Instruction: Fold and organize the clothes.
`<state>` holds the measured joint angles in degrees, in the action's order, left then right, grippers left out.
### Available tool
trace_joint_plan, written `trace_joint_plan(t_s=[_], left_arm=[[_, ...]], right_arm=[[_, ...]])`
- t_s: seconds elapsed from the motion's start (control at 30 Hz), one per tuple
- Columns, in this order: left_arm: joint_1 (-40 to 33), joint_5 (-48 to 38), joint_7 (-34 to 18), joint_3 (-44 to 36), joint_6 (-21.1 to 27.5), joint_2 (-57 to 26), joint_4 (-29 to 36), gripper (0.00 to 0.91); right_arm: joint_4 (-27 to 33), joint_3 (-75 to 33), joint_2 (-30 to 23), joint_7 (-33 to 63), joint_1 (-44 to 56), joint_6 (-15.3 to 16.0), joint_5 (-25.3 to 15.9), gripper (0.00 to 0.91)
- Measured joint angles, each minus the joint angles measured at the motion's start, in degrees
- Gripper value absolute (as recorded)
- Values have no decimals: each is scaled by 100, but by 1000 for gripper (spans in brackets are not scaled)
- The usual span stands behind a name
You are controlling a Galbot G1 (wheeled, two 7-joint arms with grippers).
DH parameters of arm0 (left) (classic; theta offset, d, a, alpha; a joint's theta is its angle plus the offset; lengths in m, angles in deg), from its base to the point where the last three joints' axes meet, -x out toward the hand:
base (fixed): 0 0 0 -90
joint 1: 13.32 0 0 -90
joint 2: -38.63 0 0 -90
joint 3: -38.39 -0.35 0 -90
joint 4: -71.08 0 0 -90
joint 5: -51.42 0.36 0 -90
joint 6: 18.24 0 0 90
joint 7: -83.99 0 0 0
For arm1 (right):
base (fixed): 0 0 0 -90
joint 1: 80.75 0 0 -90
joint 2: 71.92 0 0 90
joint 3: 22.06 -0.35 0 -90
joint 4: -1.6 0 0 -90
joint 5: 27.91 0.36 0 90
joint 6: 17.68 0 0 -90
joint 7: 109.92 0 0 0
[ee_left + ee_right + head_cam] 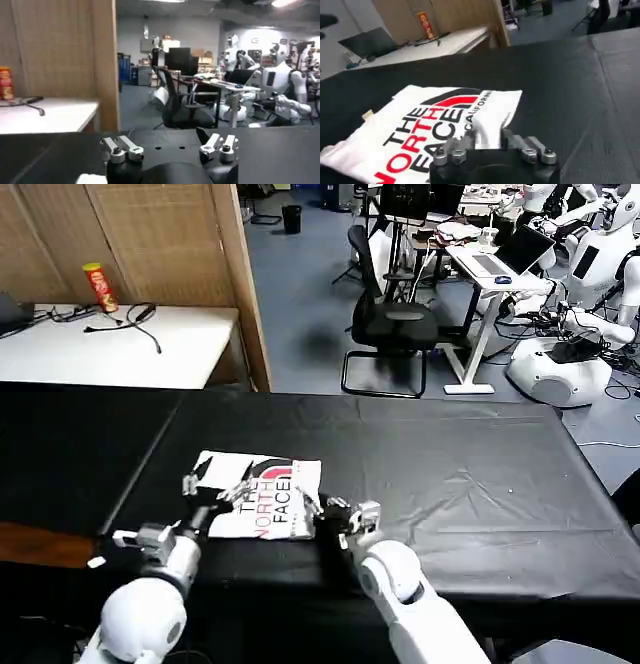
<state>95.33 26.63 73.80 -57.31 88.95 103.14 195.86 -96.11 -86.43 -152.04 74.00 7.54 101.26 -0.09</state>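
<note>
The left gripper (218,490) hung above the folded T-shirt's (262,506) left part, fingers spread. The shirt lay flat on the black table (450,484), near its front edge. The right gripper (335,514), fingers apart, sat at the shirt's right edge.

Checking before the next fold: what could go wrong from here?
1. The T-shirt lies near the black table's front edge; a pull toward the robot could drag it off.
2. Left gripper and right gripper sit close at opposite sides; uneven pulls could undo the fold.
</note>
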Motion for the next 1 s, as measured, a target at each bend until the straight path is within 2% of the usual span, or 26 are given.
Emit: trace_joint_plan(t_s=[0.1, 0.2, 0.23, 0.27, 0.3, 0.47, 0.6, 0.7, 0.8, 1.0], left_arm=[[46, -8, -9, 60, -24, 1, 10, 878], [81, -9, -9, 106, -73, -2, -45, 878], [89, -10, -7, 112, -99, -2, -71, 878], [96, -9, -3, 113, -112, -3, -100, 878], [98, -4, -2, 110, -114, -3, -129, 878], [97, -53, -5, 49, -255, 5, -254, 878], [93, -65, 47, -38, -476, -26, -403, 878], [75, -61, 135, -87, -697, -34, -518, 878], [80, -78, 90, -147, -682, -17, -612, 878], [301, 32, -123, -137, -559, -123, -471, 878]], right_arm=[[-171, -182, 106, 20, 125, 47, 44, 0], [-482, -535, 394, 48, 352, 94, 268, 0], [-599, -660, 521, 58, 442, 107, 373, 176], [-701, -794, 656, 65, 531, 128, 474, 692], [-799, -929, 794, 56, 622, 149, 568, 878], [-1231, -1490, 1416, -147, 1011, 107, 623, 878], [-1513, -1729, 1750, -407, 1256, -132, 464, 878], [-1684, -1865, 1944, -460, 1442, -398, 205, 878], [-1809, -1948, 2039, -435, 1613, -664, -52, 878], [-2065, -2060, 2026, -155, 2186, -1575, -545, 878]])
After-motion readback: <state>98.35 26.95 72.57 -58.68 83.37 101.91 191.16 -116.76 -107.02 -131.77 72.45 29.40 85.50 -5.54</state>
